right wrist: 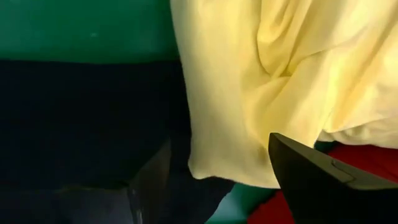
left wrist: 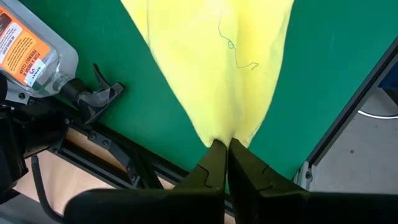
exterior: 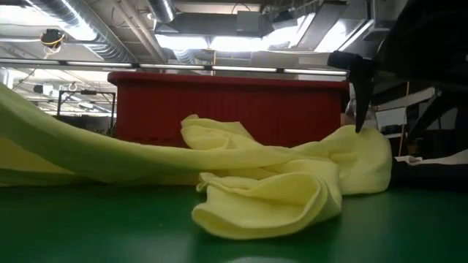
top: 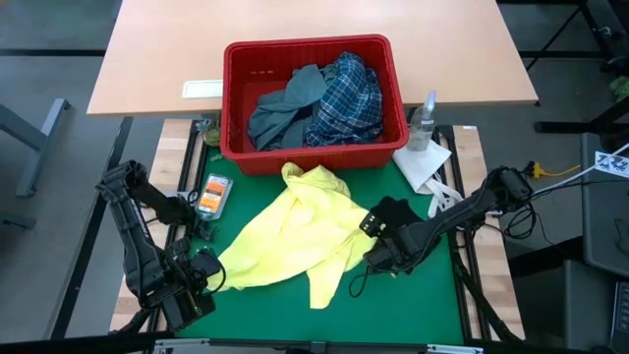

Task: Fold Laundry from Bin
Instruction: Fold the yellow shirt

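Yellow garment stretched out on the counter, one corner pinned and the other about to be taken.

The left pincer (left wrist: 221,163) is clamped tight on a near-left corner of the small yellow garment (top: 290,234), apparently to hold the cloth taut so it can be spread flat on the green mat (top: 432,295) of the counter. The right pincer (right wrist: 214,180) stands wide open with nothing in it, straddling the garment's right edge, placed, I judge, to take a second corner and pull the cloth square. The red bin (top: 234,108) sits at the far side, still holding the blue-white plaid shirt (top: 346,98) and a grey-blue garment (top: 285,108), waiting their turn. A spray bottle (top: 213,194) lies on the left, clear of the fold area.
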`<action>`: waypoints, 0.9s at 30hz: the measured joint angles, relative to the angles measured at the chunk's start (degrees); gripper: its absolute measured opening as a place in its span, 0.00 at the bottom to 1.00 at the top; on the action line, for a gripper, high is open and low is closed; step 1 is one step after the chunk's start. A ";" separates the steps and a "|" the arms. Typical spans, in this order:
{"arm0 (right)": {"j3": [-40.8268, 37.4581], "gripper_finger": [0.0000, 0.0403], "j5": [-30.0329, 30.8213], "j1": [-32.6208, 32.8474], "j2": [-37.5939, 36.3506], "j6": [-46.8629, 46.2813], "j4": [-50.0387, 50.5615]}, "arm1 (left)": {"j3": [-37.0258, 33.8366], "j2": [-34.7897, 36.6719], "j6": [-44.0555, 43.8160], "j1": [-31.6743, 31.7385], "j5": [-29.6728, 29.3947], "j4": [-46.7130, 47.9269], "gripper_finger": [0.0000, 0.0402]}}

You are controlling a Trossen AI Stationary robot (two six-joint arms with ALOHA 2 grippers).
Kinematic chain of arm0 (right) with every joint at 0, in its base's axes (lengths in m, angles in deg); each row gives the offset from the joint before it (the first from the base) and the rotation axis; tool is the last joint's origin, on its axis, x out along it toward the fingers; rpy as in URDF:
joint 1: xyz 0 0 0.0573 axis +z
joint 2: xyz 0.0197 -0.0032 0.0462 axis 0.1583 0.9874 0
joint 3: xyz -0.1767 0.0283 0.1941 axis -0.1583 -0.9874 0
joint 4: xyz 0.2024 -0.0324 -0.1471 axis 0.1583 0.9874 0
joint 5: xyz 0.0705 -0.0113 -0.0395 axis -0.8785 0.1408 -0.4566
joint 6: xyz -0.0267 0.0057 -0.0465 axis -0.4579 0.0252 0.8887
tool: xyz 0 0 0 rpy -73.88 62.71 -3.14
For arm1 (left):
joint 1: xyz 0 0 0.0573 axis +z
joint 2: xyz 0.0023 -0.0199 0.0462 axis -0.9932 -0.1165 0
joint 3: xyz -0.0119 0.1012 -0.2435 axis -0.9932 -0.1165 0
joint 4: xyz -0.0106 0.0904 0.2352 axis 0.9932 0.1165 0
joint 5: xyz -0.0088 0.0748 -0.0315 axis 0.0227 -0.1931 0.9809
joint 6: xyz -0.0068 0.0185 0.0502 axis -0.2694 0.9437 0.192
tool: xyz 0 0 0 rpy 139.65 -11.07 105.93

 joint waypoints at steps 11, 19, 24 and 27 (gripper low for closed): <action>-2.42 0.36 1.81 -2.83 0.00 -0.11 -6.20 | 0.00 0.00 0.00 0.00 -0.01 0.00 0.00; 2.56 0.03 -0.96 -3.78 -0.04 -0.17 -1.28 | 0.00 0.00 0.02 0.00 -2.18 0.02 0.00; 10.98 0.07 -5.45 -3.78 -2.38 -1.60 10.00 | 0.00 0.00 0.34 -0.04 -3.89 0.32 0.00; 16.57 0.03 -8.96 -3.78 -4.60 -3.72 17.48 | 0.00 0.00 -0.01 -0.04 -3.91 0.72 0.00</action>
